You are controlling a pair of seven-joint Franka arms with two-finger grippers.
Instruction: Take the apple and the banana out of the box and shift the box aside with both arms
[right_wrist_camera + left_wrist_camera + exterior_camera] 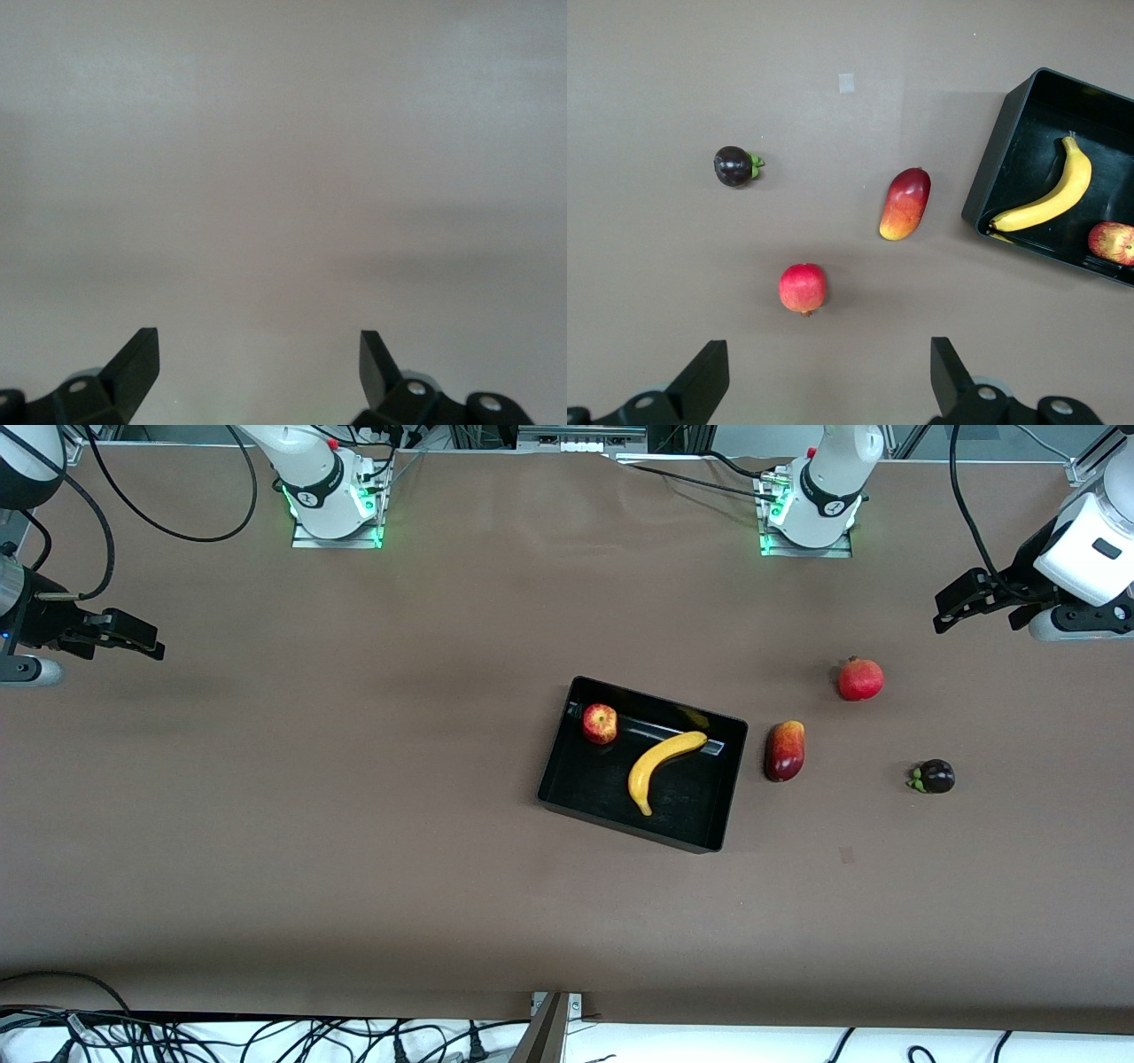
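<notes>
Nearest the front camera on your brown table (266,824) sits the black box (700,840), roughly mid-table and a little toward the left arm's end, turned at a slight angle. You can see two fruits inside it. The banana (660,766) lies on the box floor with its curve running diagonally, one tip nearer the camera and the other reaching toward the wall on the robots' side. The apple (600,723), red with yellow blotches, rests in the corner of the box farthest from the camera, toward the right arm's end, apart from the banana.

Just beside the box, toward the left arm's end, you have an elongated dark red-orange fruit (785,750) lying on the table, close to the box wall but not touching it. Well apart from it, further toward the left arm's end, sits a dark purple round fruit (935,777) with green leaves. Farther from the camera than both is a round red fruit (860,678).

Your left gripper (952,607) hangs in the air over bare table at the left arm's end; its fingers (704,376) stand wide apart and hold nothing. Your right gripper (133,635) hangs over bare table at the right arm's end, fingers (137,363) likewise spread wide, empty.
</notes>
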